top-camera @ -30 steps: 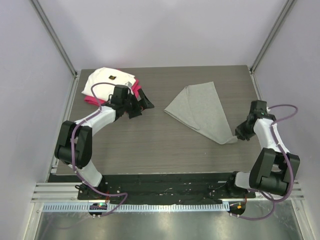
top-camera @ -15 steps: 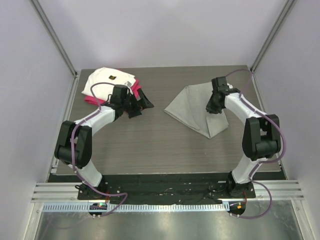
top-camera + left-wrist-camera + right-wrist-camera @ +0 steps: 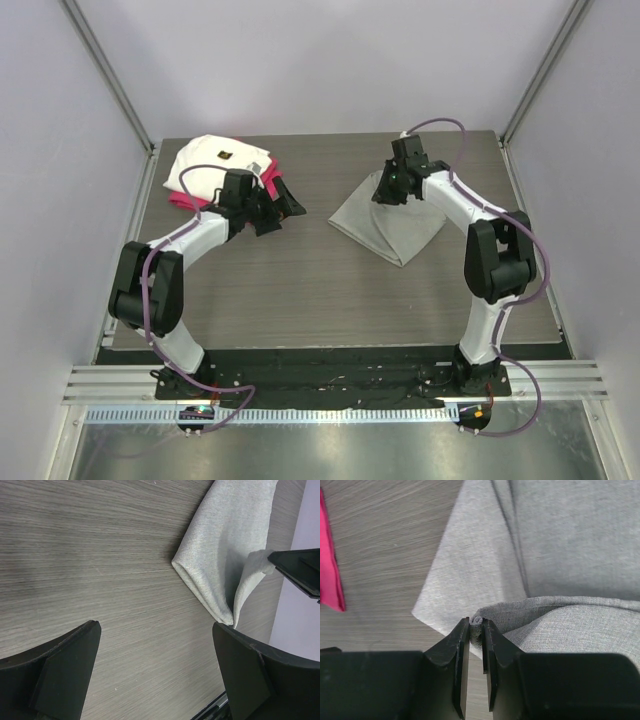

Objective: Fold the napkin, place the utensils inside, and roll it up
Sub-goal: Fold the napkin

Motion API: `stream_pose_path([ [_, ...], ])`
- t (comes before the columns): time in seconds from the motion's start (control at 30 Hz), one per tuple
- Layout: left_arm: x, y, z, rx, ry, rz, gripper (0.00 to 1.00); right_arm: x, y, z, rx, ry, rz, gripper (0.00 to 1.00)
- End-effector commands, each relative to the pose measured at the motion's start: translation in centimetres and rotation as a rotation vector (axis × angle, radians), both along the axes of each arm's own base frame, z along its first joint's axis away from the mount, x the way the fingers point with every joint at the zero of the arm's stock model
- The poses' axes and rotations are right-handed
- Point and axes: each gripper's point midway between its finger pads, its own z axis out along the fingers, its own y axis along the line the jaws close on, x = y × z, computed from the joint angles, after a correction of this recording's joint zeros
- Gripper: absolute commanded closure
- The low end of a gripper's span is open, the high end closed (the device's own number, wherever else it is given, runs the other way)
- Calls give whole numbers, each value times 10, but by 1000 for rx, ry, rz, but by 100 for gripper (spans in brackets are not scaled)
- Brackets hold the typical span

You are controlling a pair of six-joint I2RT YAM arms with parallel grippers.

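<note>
Right pincer (image 3: 476, 628): jaws narrow, clamped on a raised corner of the light-grey napkin (image 3: 392, 228), whose lifted flap arches over the layer beneath. The napkin lies partly folded on the far right half of the wood-grain surface (image 3: 300, 290). Left pincer (image 3: 155, 667): jaws wide, holding nothing, above bare surface left of the napkin, near a white cloth (image 3: 205, 160) stacked on a magenta cloth (image 3: 180, 202).

No legible text anywhere; dark tag (image 3: 226, 155) on white cloth (image 3: 203, 162) unreadable.
</note>
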Motion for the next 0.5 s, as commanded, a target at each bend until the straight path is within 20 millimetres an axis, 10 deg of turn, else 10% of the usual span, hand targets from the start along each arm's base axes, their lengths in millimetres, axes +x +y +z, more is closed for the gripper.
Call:
stream_pose_path([
  [0.0,4,3,22,-14,-69,-13,0,21,34,29,97,-82,63,78],
  [0.47,8,5,19,-14,-58,-9,0,35,87,12,122,-63,172,79],
])
